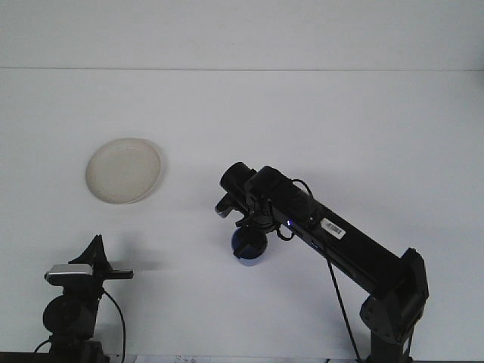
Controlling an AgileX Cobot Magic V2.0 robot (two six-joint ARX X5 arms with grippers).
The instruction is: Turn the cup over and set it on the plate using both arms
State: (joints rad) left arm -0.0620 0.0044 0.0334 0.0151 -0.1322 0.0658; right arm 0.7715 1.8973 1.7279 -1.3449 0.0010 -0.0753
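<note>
While left pincer sits low at near-left table edge, pointing level, its opening cannot be told. Cream plate lies flat on white table, left of centre, well apart from both arms. Right arm reaches diagonally from lower right toward table middle, wrist bent down. Right pincer directly over blue cup; grip state cannot be told. Cup round, dark blue, near table centre. Pale wall behind.
</note>
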